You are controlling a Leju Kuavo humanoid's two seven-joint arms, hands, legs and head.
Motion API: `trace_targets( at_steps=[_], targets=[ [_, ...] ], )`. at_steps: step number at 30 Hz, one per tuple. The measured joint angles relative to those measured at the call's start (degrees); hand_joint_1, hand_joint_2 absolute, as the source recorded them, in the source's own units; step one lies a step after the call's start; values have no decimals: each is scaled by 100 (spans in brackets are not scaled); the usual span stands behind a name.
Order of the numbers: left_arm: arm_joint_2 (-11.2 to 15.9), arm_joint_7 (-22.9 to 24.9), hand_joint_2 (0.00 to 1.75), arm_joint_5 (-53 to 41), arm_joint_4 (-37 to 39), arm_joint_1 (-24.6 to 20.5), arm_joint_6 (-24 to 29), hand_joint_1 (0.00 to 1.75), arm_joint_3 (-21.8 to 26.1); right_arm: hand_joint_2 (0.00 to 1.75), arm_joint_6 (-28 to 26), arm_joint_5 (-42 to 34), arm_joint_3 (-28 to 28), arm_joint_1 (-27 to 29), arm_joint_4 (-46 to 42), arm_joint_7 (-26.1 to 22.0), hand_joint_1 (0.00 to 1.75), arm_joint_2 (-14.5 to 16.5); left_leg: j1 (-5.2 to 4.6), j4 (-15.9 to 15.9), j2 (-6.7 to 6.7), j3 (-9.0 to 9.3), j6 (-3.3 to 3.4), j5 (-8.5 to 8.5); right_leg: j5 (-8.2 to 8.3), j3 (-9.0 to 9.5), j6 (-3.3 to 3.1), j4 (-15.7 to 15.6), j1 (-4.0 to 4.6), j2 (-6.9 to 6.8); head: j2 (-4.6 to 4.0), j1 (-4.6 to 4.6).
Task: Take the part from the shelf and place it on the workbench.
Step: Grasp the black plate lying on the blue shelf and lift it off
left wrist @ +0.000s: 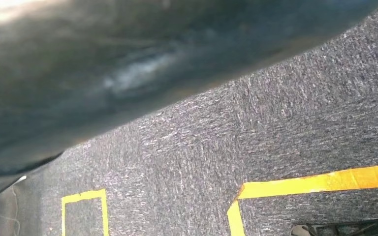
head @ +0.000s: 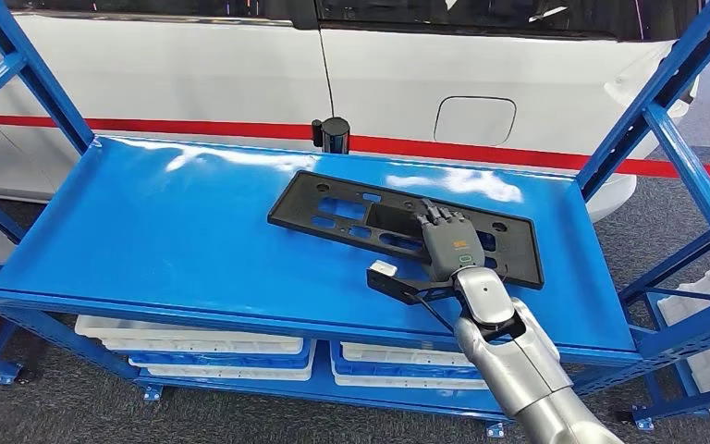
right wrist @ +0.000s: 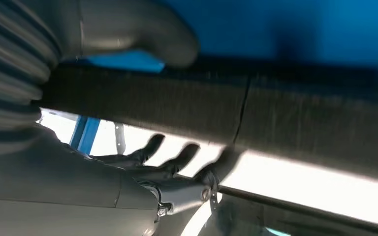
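The part is a flat black plastic panel with several cut-outs, lying on the blue shelf towards its right side. My right hand lies on the panel's near edge, with the fingers spread over its top. In the right wrist view the panel's edge runs between the grey thumb on one side and the dark fingers on the other, so the hand grips it. The panel seems to rest on the shelf.
Blue uprights frame the shelf at both ends. A white car stands close behind it, and a black post stands at the back edge. White bins sit on the lower level. Yellow tape marks the grey carpet.
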Motion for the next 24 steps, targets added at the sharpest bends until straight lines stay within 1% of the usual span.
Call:
trace_targets(
  at_steps=[1,2,3,4,5,6,7,8,9,11,12,13,14,15,16,17,18,19,20,21,22,23,24],
  targets=[
    [1,2,0,0,0,1,-1,0,16,175,-23,3,1,-17,71,7,175,-3,-1,0,-2,0,2,-3,-74,-164,19,276,-3,0,0,-1],
    [0,3,0,0,1,2,-2,0,33,175,-39,5,3,-35,123,12,175,-3,-2,1,-3,4,2,-6,-55,-220,57,330,-4,0,0,0],
    [-2,3,0,0,1,3,-4,0,49,175,-52,7,4,-57,154,15,175,-2,-3,1,-6,11,1,-9,55,-141,104,123,-3,-1,0,1],
    [-5,3,0,0,1,2,-5,0,61,175,-61,4,4,-78,176,17,175,-2,-3,0,-10,19,-3,-11,217,59,138,-296,2,-5,0,2],
    [-15,2,0,0,1,-1,-7,0,72,175,-69,1,3,-89,194,20,175,-2,-7,1,-19,26,-9,-12,377,275,140,-756,13,-12,0,1],
    [-23,1,0,0,1,-3,-6,0,80,175,-77,-1,3,-99,205,23,175,2,-16,1,-31,31,-28,-20,499,453,114,-1132,27,-17,0,0],
    [-30,1,0,0,0,-6,-6,0,87,175,-82,-3,2,-105,216,27,175,7,-25,0,-43,35,-57,-33,571,559,69,-1359,41,-22,0,-4],
    [-38,-1,0,0,0,-7,-6,0,94,175,-87,-1,2,-109,227,29,175,11,-28,-4,-54,42,-93,-47,605,586,19,-1433,56,-23,0,-6],
    [-40,-1,0,0,0,-6,-6,0,100,175,-87,-1,3,-118,233,30,175,17,-29,-15,-61,53,-133,-59,623,591,-18,-1442,68,-21,0,-7],
    [-41,-2,0,0,-2,-3,-7,0,111,175,-88,-1,5,-123,243,30,175,28,-19,0,-60,71,-199,-83,695,676,-96,-1502,36,-18,0,-9],
    [-40,-2,0,0,-3,-2,-7,0,120,175,-90,-1,7,-124,245,30,175,36,-19,110,-52,36,-228,-159,730,726,-126,-1537,10,-20,0,-17],
    [-39,-3,0,-1,-3,-1,-8,0,129,175,-96,-1,8,-121,248,30,175,43,-14,323,-41,-48,-256,-290,762,778,-148,-1570,-19,-25,0,-31],
    [-40,-3,0,-3,-2,1,-9,0,138,175,-108,-1,9,-112,252,30,175,48,-6,655,-29,-199,-282,-471,774,796,-155,-1579,-26,-33,0,-42],
    [-42,-3,0,-8,-1,3,-11,0,148,175,-123,1,10,-102,256,31,175,51,4,1045,-20,-392,-309,-661,767,808,-162,-1579,-31,-38,0,-53],
    [-42,-5,0,-15,0,7,-13,0,156,175,-144,2,10,-89,258,32,175,56,16,1361,-14,-563,-335,-778,761,816,-167,-1576,-32,-41,0,-58],
    [-42,-16,0,-26,-1,12,-13,0,168,175,-171,4,9,-75,258,33,175,62,28,1527,-8,-670,-358,-793,751,823,-166,-1573,-35,-38,0,-57],
    [-40,-49,0,-38,-1,18,-13,0,184,175,-212,7,6,-55,253,37,175,67,42,1461,-4,-664,-379,-687,738,832,-156,-1566,-44,-29,0,-59],
    [-38,-97,0,-49,-2,21,-13,0,201,175,-262,4,0,-24,235,41,175,72,62,1170,0,-538,-400,-489,719,846,-133,-1553,-58,-18,0,-59],
    [-38,-155,0,-59,-2,23,-13,0,218,175,-326,-10,-14,21,193,44,175,76,88,766,3,-352,-426,-281,690,856,-95,-1525,-68,-8,0,-60],
    [-49,-210,0,-65,0,22,-14,0,234,175,-400,-32,-39,79,125,42,175,78,100,420,-8,-184,-431,-132,651,847,-51,-1490,-62,4,0,-67],
    [-59,-250,0,-67,1,20,-14,0,246,175,-462,-61,-70,142,43,31,175,81,107,185,-21,-67,-412,-49,614,834,-11,-1456,-55,10,0,-68],
    [-70,-277,0,-68,1,18,-15,0,255,175,-512,-89,-98,196,-31,16,175,84,107,88,-33,-20,-383,-33,585,815,18,-1432,-40,14,0,-68],
    [-80,-301,0,-68,1,17,-15,0,268,175,-562,-119,-126,264,-131,-20,175,85,102,86,-45,-20,-338,-41,565,799,32,-1425,-26,19,0,-63]
  ],
)
